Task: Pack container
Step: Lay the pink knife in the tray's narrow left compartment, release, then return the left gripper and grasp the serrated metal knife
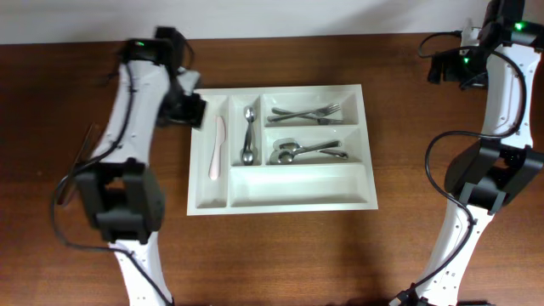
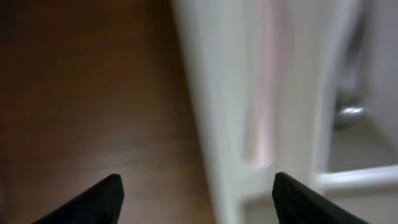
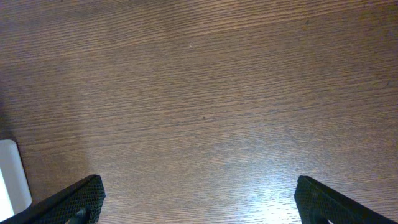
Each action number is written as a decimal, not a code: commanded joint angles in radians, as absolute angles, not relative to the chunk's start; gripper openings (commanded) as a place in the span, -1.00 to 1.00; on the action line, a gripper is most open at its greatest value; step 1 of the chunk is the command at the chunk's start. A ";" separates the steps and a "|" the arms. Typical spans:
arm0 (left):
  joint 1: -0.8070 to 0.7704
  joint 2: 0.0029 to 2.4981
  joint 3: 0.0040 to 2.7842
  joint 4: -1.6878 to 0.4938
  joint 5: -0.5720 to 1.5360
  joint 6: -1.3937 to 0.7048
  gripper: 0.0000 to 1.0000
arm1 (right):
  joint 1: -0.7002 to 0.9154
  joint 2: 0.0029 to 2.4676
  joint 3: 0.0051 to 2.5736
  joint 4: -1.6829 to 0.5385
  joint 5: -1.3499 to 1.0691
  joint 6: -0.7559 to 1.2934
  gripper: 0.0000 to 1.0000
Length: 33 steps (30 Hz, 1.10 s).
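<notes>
Brown wooden table, pale pink knife, metal spoons, metal forks

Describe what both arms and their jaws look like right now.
Both the left arm and right arm have white links with black joint housings, loose black cables and small green lights. The jaws are black and pointed; the right ones show a fine grid texture.
</notes>
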<state>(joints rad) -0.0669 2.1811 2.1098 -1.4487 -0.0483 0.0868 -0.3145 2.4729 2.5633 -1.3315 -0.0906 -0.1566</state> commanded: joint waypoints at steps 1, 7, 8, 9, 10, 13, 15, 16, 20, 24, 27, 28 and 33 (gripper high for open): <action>0.015 2.075 2.144 -1.478 -0.324 0.159 0.62 | -0.321 2.442 2.572 -1.332 -0.089 -0.148 0.97; 0.196 2.066 2.136 -1.490 -0.359 0.197 0.64 | -0.321 2.442 2.572 -1.332 -0.089 -0.148 0.97; 0.237 2.066 2.133 -1.480 -0.341 0.202 0.64 | -0.321 2.442 2.572 -1.332 -0.089 -0.148 0.97; 0.265 2.066 2.130 -1.474 -0.312 0.217 0.63 | -0.321 2.442 2.572 -1.332 -0.089 -0.148 0.97; 0.309 2.066 2.128 -1.472 -0.274 0.235 0.64 | -0.321 2.442 2.572 -1.332 -0.089 -0.148 0.97; 0.405 2.066 2.113 -1.449 -0.212 0.235 0.64 | -0.321 2.442 2.572 -1.332 -0.089 -0.148 0.97; 0.456 2.066 2.092 -1.431 -0.152 0.242 0.63 | -0.321 2.442 2.572 -1.332 -0.089 -0.148 0.97; 0.495 2.066 2.064 -1.412 -0.120 0.242 0.64 | -0.321 2.442 2.572 -1.332 -0.089 -0.148 0.97; 0.565 2.066 1.955 -1.351 0.027 0.332 0.64 | -0.321 2.442 2.572 -1.332 -0.089 -0.148 0.97; 0.577 2.066 1.818 -1.259 0.155 0.469 0.64 | -0.321 2.442 2.572 -1.332 -0.089 -0.148 0.97; 0.564 2.066 1.721 -1.184 0.234 0.573 0.63 | -0.321 2.442 2.572 -1.332 -0.089 -0.148 0.97; 0.561 2.066 1.708 -1.172 0.244 0.585 0.64 | -0.321 2.442 2.572 -1.332 -0.089 -0.148 0.97; 0.524 2.066 1.656 -1.085 0.235 0.642 0.63 | -0.321 2.442 2.572 -1.332 -0.089 -0.148 0.97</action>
